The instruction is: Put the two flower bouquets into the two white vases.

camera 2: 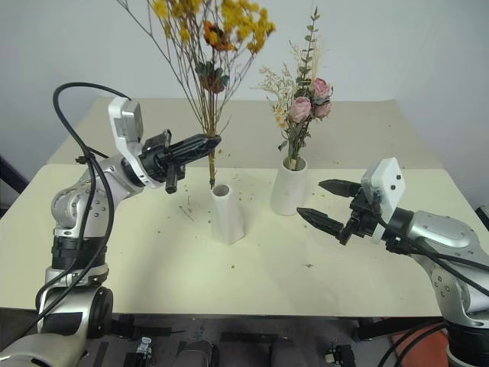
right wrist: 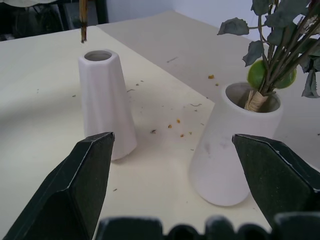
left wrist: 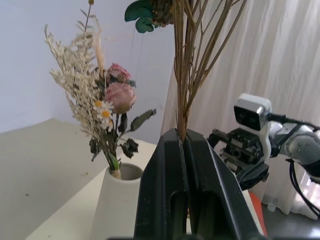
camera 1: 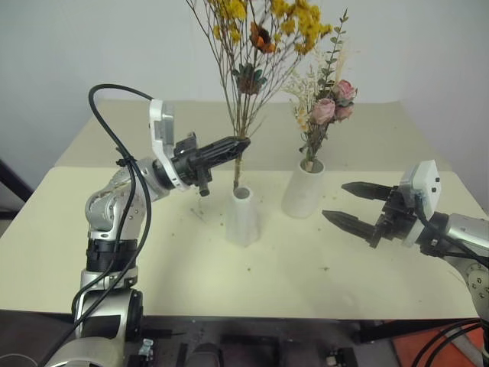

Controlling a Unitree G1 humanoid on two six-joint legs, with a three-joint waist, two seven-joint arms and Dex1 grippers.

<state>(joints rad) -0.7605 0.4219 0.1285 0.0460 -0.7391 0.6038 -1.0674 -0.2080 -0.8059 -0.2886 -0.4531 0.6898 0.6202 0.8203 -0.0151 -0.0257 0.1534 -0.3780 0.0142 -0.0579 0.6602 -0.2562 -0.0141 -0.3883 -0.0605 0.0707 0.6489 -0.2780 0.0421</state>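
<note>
My left gripper [camera 1: 243, 142] is shut on the thin brown stems of the yellow-orange bouquet [camera 1: 256, 34], held upright. The stem ends [right wrist: 83, 25] hang just above the round mouth of the narrower white vase [camera 1: 243, 215], apart from it. The pink rose bouquet [camera 1: 330, 103] with green sprigs stands in the wider white vase [camera 1: 304, 189] to its right. My right gripper [camera 1: 350, 203] stands open and empty at the right of the wider vase, pointing toward both vases [right wrist: 105, 102] [right wrist: 232, 142].
The cream table [camera 1: 229, 283] carries scattered dried petal bits around the vases. Its front edge runs close to me; a white wall rises behind. The black cable [camera 1: 114, 138] loops over my left arm.
</note>
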